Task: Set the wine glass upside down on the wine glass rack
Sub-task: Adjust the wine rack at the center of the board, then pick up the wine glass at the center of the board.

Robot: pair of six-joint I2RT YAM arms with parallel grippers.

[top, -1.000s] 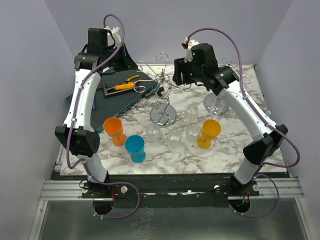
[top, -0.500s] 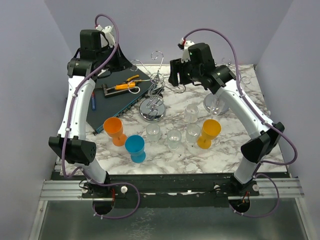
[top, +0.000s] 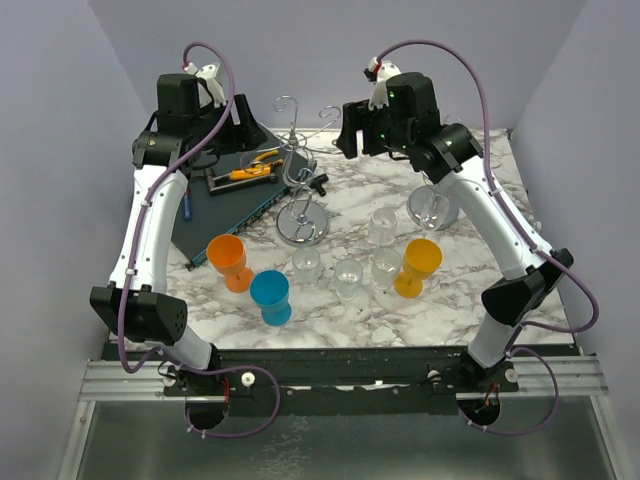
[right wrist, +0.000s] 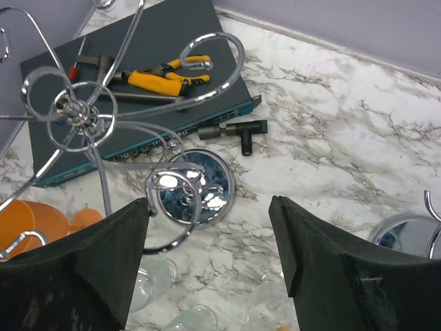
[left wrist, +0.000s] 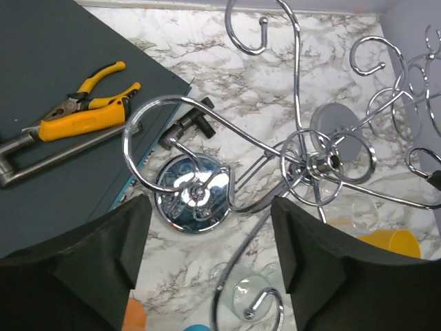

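Observation:
The chrome wine glass rack (top: 302,222) stands upright at mid-table, its hooks spreading from a hub (left wrist: 320,165) over a round base (left wrist: 193,193). Nothing hangs on it. Several clear wine glasses (top: 383,225) stand upright on the marble in front of it. My left gripper (top: 262,135) hovers high at the rack's left, open and empty, with the base and one glass (left wrist: 251,296) below it. My right gripper (top: 350,140) hovers high at the rack's right, open and empty, over the rack base (right wrist: 196,186) and the glasses (right wrist: 155,276).
A dark case (top: 225,195) with yellow pliers (top: 250,168) lies at the back left. Orange (top: 228,258), blue (top: 270,295) and yellow (top: 418,265) goblets stand among the clear glasses. A second chrome rack (top: 432,208) stands at the right. A small black T-shaped tool (right wrist: 238,129) lies behind the rack.
The rack has shifted left and now stands straighter. My left gripper has opened. My right gripper has lifted away from the rack, and has opened a little wider.

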